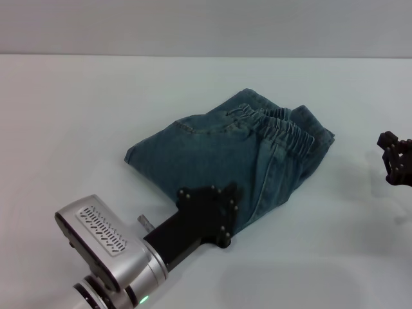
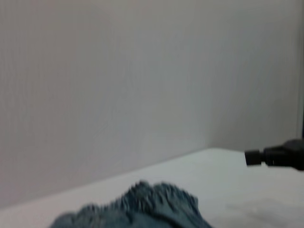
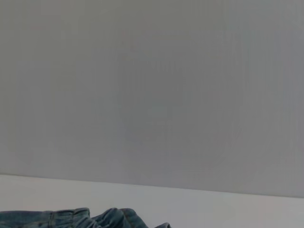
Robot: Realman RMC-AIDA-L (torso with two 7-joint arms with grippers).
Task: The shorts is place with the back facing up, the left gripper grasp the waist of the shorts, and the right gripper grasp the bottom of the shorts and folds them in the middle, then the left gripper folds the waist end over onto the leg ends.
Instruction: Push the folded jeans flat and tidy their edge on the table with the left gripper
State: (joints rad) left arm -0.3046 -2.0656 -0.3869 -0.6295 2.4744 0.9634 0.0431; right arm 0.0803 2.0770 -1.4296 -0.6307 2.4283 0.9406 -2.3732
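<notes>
The shorts lie folded into a compact blue denim bundle in the middle of the table. The puckered waist of the shorts rests on top toward the bundle's right end. I cannot make out the bottom of the shorts among the layers. My left gripper is low over the bundle's near edge and touches the denim. My right gripper sits at the far right, apart from the cloth. The left wrist view shows a hump of the shorts and the right gripper beyond it. A strip of the shorts shows in the right wrist view.
The white table spreads out on all sides of the bundle. A plain grey wall stands behind its far edge.
</notes>
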